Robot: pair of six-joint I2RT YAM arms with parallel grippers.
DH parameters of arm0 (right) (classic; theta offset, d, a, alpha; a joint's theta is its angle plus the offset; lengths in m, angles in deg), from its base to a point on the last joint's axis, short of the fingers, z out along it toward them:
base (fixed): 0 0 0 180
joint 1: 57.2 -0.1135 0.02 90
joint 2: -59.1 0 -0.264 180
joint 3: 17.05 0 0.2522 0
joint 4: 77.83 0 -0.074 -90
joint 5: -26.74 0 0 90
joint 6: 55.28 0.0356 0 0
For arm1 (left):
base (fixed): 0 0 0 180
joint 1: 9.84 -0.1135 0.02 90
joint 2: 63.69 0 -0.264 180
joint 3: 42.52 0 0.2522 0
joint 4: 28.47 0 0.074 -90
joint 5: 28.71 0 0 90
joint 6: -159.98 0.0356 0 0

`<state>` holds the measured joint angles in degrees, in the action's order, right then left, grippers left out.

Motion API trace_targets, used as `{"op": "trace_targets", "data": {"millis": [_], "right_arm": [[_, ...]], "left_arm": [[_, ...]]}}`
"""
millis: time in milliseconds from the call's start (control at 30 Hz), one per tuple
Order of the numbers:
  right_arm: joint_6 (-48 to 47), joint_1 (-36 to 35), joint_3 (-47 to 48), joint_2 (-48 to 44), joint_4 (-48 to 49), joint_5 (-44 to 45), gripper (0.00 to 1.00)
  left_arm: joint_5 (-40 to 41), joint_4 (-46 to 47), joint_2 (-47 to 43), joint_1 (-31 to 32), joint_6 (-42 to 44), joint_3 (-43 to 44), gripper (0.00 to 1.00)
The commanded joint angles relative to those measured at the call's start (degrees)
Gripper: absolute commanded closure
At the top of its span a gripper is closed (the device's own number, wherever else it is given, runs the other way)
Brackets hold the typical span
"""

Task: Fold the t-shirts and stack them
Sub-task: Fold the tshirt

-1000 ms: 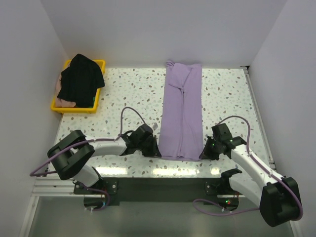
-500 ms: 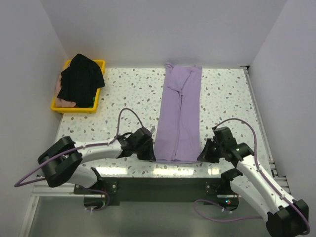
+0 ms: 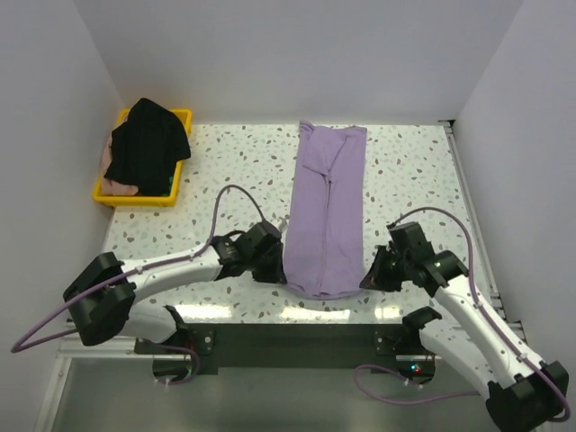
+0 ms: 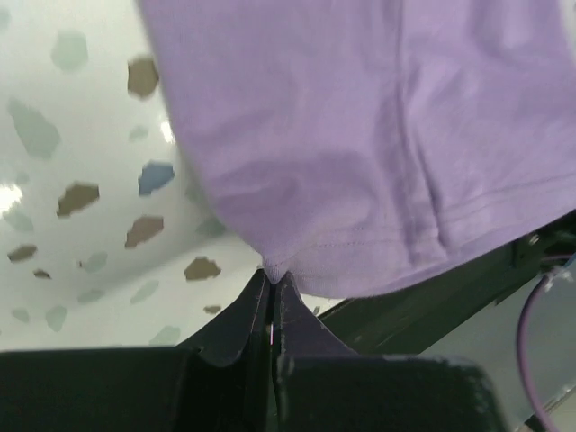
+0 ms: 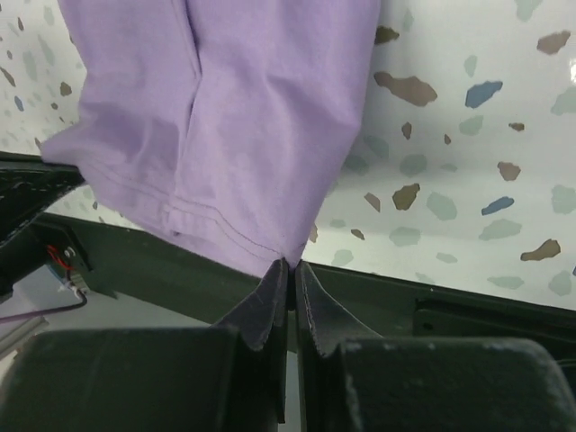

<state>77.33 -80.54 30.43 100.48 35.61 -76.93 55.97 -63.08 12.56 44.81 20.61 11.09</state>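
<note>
- Across the middle of the surface, the lavender t-shirt lay as a long narrow strip. Its sides were apparently folded in toward a centre line, so we judged the lengthwise fold done and the crosswise folds not yet made.
- Its long axis ran from the near edge to the far edge, leaning slightly right toward the far end. The hem pointed at us and the neck end pointed away.
- Our left jaws were pinched tight on the near-left hem corner, and our right jaws likewise on the near-right corner.
- In the yellow tray at the far left, the black t-shirt sat heaped over the pale pink t-shirt. Both were unfolded, and we had no stack yet.
</note>
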Motion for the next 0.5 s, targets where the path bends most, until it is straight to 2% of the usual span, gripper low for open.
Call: {"op": "trace_targets", "data": {"millis": [0,200,467], "right_arm": [[-1.04,-0.05,5.21,5.71,4.45,2.33,1.00],[0.54,-0.13,12.42,17.22,13.58,8.57,1.00],[1.60,2.06,20.86,33.40,24.48,14.54,1.00]], "left_arm": [[1.46,-0.78,3.11,-4.19,4.18,7.76,1.00],[-0.21,1.24,11.98,-10.43,5.86,17.69,1.00],[-0.66,3.00,26.56,-15.54,5.77,30.71,1.00]]}}
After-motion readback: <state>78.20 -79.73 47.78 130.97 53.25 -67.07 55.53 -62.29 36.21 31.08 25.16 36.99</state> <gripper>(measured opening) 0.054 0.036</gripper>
